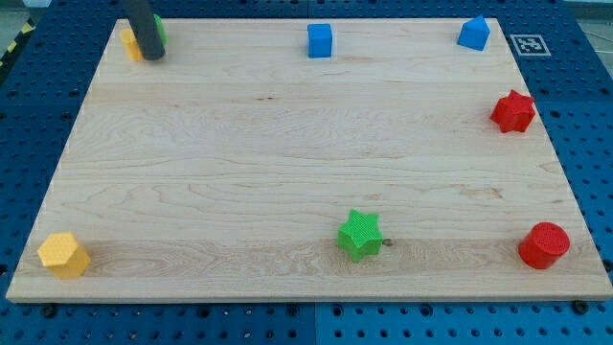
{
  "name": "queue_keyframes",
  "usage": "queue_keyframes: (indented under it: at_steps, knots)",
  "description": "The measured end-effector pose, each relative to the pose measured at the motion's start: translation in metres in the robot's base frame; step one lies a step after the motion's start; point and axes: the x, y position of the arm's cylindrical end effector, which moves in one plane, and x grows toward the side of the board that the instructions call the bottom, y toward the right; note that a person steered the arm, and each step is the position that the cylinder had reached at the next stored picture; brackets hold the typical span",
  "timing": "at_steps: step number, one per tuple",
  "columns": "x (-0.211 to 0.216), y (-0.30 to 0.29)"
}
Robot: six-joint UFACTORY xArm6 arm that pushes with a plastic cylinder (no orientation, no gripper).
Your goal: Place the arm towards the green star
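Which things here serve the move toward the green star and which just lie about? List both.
Job: green star block; my tip, far off at the view's top left.
Lying about: blue cube, blue block, red star, red cylinder, yellow hexagonal block, yellow block.

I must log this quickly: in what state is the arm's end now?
My tip: no gripper, holding nothing; beside the yellow block, far from the green star.

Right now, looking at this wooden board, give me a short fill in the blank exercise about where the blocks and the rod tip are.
My tip sits at the view's top ____ corner of the wooden board.
The green star block lies near the view's ____ edge.
The red star block lies above the red ____ block.
A yellow block and a ____ block flank the tip.

Missing words: left, bottom, cylinder, green
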Motion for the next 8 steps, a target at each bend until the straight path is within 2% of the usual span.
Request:
queue_keyframes:
  at_steps: [1, 3, 6, 8]
  knots:
    - [0.025, 0.043]
    - [0.052, 0.08]
    - [0.089, 0.104]
    - [0.15, 0.116]
